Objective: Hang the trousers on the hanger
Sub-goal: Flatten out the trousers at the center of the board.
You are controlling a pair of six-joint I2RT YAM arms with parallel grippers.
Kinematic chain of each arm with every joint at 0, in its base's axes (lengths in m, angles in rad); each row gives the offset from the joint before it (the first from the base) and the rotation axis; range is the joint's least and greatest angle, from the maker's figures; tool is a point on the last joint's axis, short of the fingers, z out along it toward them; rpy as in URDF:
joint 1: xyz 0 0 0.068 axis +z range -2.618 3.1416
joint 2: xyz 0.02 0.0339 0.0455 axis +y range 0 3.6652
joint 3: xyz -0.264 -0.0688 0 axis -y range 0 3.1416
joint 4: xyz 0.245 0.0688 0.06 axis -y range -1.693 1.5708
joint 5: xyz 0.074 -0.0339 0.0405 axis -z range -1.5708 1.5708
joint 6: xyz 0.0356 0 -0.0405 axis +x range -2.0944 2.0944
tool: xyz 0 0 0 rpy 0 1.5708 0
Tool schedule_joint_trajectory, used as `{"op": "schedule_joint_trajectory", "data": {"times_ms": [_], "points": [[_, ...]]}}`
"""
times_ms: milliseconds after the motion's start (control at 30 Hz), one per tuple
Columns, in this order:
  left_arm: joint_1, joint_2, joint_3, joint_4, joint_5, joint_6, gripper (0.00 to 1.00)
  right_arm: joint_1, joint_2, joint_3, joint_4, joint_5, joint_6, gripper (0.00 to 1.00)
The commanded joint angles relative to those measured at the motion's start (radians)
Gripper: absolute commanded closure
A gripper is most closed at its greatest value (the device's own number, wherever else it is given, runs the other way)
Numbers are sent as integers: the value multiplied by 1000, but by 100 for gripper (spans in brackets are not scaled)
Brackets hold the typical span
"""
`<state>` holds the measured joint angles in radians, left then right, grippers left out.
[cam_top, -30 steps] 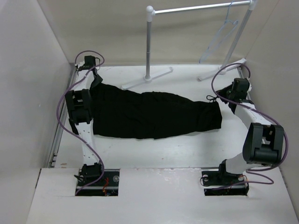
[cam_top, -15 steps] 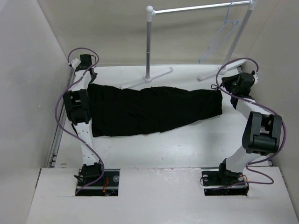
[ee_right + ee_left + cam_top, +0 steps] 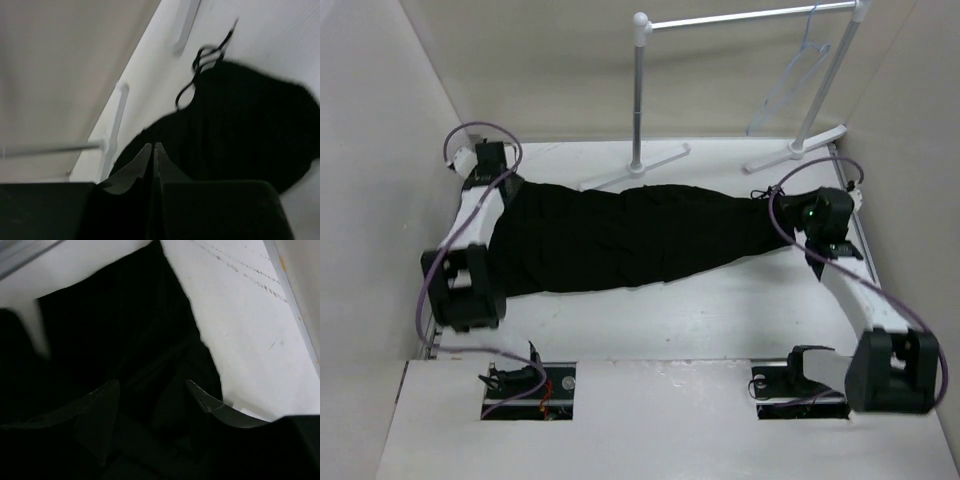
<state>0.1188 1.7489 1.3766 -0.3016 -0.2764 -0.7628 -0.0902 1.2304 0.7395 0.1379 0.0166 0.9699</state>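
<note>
Black trousers (image 3: 620,235) lie stretched out, wrinkled — drawstring (image 3: 200,65) loose at R end. L gripper (image 3: 152,400) jaws apart over cloth; R gripper (image 3: 152,148) closed, empty, above waist edge.

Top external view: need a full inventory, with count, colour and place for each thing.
trousers: 1, black, laid lengthwise across the middle of the table
drawstring: 1, black, at the trousers' right end
hanger: 1, pale bluish-white, hung on the rack's rail, far right
rack: 1, white tube, back of the table
table: 1, white
left arm: 1, white and black, at the trousers' left end; left end effector open over the cloth
right arm: 1, white and black, at the trousers' right end; right end effector shut
</note>
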Motion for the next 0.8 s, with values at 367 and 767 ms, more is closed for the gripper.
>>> {"op": "schedule_joint_trajectory", "data": {"times_ms": [367, 767], "points": [[270, -735, -724, -222, 75, -156, 54, 347, -531, -203, -529, -6, -99, 55], [288, -560, -863, 39, 146, -158, 65, 405, -566, -270, -547, -32, -102, 34]]}}
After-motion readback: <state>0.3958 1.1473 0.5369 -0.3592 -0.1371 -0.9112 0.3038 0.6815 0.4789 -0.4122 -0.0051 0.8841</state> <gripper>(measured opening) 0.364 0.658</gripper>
